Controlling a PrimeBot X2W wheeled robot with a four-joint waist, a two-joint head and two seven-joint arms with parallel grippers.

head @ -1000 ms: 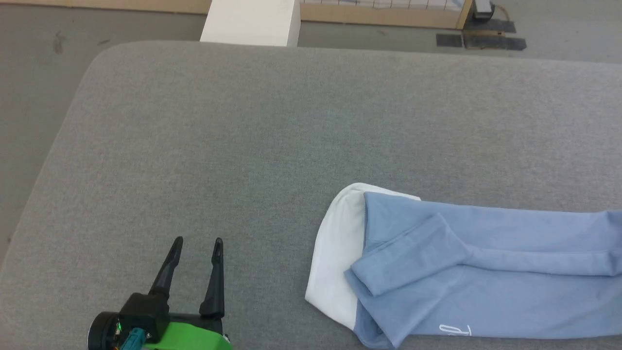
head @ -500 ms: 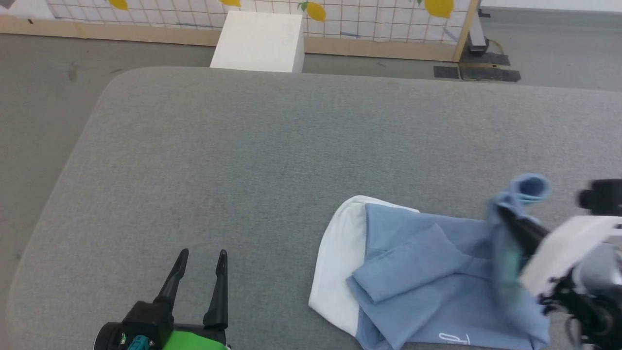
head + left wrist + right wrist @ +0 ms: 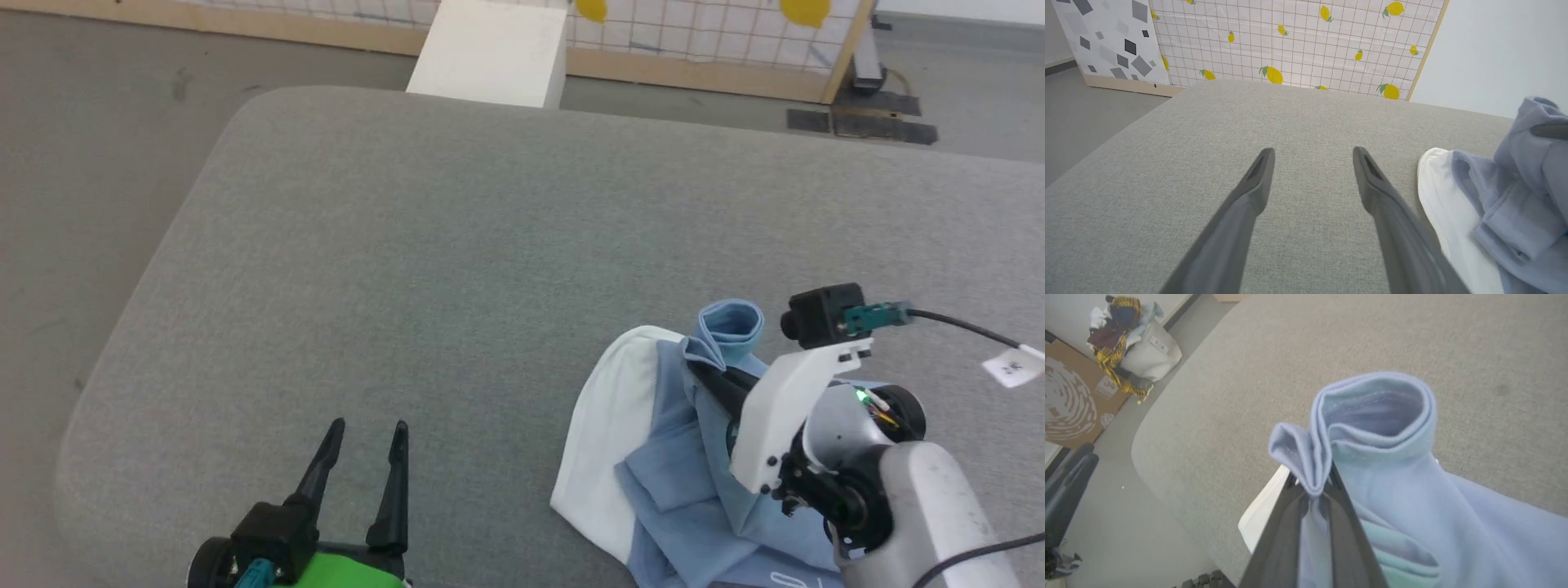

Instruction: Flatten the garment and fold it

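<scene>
The garment [image 3: 686,482], a light blue knit shirt with a white part [image 3: 604,433] on its left side, lies bunched at the lower right of the grey table [image 3: 457,261]. My right gripper [image 3: 704,367] is shut on a rolled blue edge of the garment [image 3: 1372,416] and holds it lifted over the rest of the cloth. The pinched fold sticks up between the dark fingers [image 3: 1284,522]. My left gripper [image 3: 366,431] is open, well above bare table to the left of the garment [image 3: 1515,212], apart from it. A bit of white print [image 3: 784,578] shows at the bottom edge.
A white box [image 3: 494,53] stands on the floor beyond the table's far edge, before a lemon-print screen [image 3: 1290,41]. The table's rounded left corner and the floor lie to the left. A bin heaped with clothes [image 3: 1131,339] stands off the table.
My right gripper has come in from the right, carrying the garment's blue edge leftward over the rest, so the long spread shirt is now bunched. The head camera has shifted. The left gripper stays open.
</scene>
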